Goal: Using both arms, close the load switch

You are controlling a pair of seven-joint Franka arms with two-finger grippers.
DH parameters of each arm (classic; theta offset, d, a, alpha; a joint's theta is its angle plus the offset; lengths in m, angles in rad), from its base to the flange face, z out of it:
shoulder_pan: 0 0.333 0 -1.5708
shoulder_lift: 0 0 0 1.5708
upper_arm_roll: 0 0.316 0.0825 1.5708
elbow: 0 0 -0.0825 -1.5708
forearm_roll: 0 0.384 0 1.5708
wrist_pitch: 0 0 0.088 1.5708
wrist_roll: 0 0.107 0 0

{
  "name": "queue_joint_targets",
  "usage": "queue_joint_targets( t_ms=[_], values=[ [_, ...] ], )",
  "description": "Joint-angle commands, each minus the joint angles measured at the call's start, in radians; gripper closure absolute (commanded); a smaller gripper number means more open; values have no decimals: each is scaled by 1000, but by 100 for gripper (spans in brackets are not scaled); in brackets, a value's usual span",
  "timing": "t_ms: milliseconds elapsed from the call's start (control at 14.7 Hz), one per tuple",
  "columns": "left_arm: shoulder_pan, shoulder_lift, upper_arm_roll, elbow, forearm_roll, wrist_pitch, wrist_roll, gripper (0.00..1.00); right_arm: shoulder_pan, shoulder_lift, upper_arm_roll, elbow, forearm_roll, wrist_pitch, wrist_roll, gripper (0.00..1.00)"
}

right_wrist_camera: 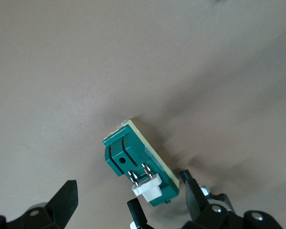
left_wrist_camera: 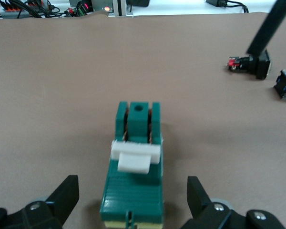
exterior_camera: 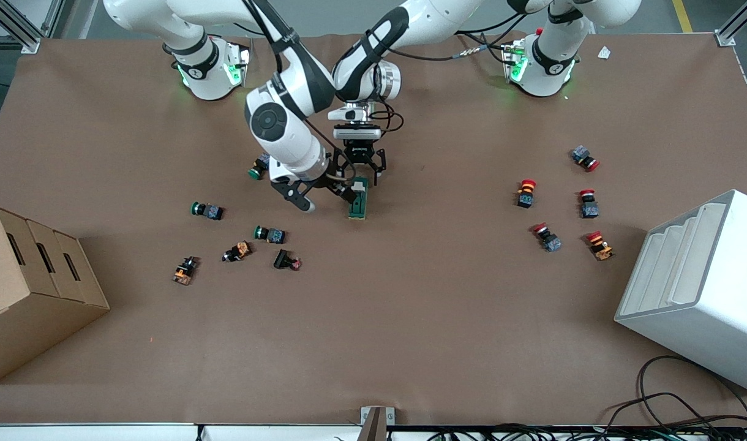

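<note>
The load switch [exterior_camera: 358, 199], a dark-green block on a cream base, lies flat near the table's middle. Its white lever [left_wrist_camera: 135, 156] sits across the body, and two metal blades [right_wrist_camera: 139, 172] show between the lever and the holed end. My left gripper [exterior_camera: 365, 174] hangs over the switch's end nearer the bases. It is open, with its fingers [left_wrist_camera: 66, 194] on either side of the block [left_wrist_camera: 132, 191] and apart from it. My right gripper [exterior_camera: 324, 196] is above the switch, also open. The switch [right_wrist_camera: 133, 160] lies closer to one of its fingers [right_wrist_camera: 192, 194].
Green and orange push-buttons [exterior_camera: 269, 234] lie scattered toward the right arm's end, and red ones [exterior_camera: 526, 192] toward the left arm's end. A cardboard box [exterior_camera: 30, 288] stands at one table end. A white rack [exterior_camera: 698, 288] stands at the other.
</note>
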Motion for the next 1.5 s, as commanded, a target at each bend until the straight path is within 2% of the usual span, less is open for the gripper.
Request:
queue_joint_targets(
  t_ms=[0, 476, 885, 1429],
  values=[
    [-38, 41, 7, 10, 60, -59, -83, 0, 51, 13, -12, -41, 54, 87, 9, 0],
    [-72, 93, 7, 8, 107, -145, -109, 0, 140, 98, -12, -41, 130, 226, 9, 0],
    [-83, 109, 7, 8, 108, -174, -115, 0, 178, 124, -12, -35, 179, 261, 10, 0],
    [-84, 122, 7, 8, 124, -180, -115, 0, 172, 168, -12, 22, 189, 278, 10, 0]
  ],
)
